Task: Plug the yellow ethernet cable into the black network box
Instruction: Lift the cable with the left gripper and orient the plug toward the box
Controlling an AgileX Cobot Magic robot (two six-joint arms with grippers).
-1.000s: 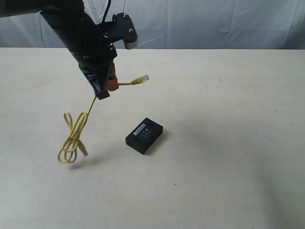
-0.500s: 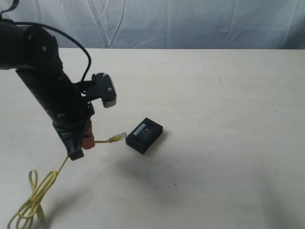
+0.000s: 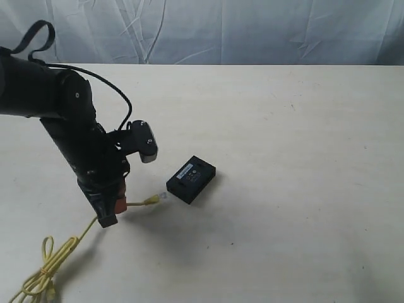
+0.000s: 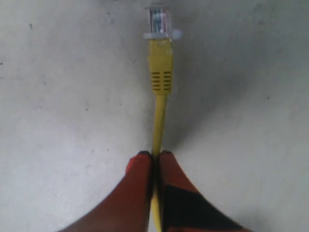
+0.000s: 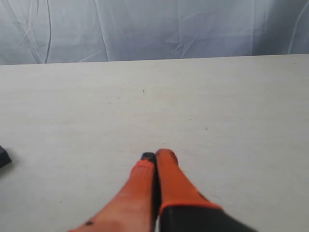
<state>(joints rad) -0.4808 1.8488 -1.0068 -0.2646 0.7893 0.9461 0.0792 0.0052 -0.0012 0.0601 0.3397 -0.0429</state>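
Observation:
My left gripper (image 3: 116, 205) (image 4: 154, 154) is shut on the yellow ethernet cable (image 3: 142, 202) (image 4: 158, 121), a short way behind its clear plug (image 3: 163, 197) (image 4: 159, 21). The plug points toward the black network box (image 3: 191, 179) and hangs just short of its near-left end, low over the table. The rest of the cable trails down to a loose coil (image 3: 44, 274) at the front left. My right gripper (image 5: 155, 157) is shut with nothing in it, over bare table; it does not show in the exterior view. A dark corner, maybe the box (image 5: 3, 157), shows at that view's edge.
The cream table (image 3: 303, 158) ends at a wrinkled white backdrop (image 3: 252, 31) along the far side. The left arm's black body (image 3: 69, 132) leans over the front-left part of the table.
The left gripper came down and forward with the cable, from high at the back to low beside the box. The plug now nears the box's end and the coil lies on the table.

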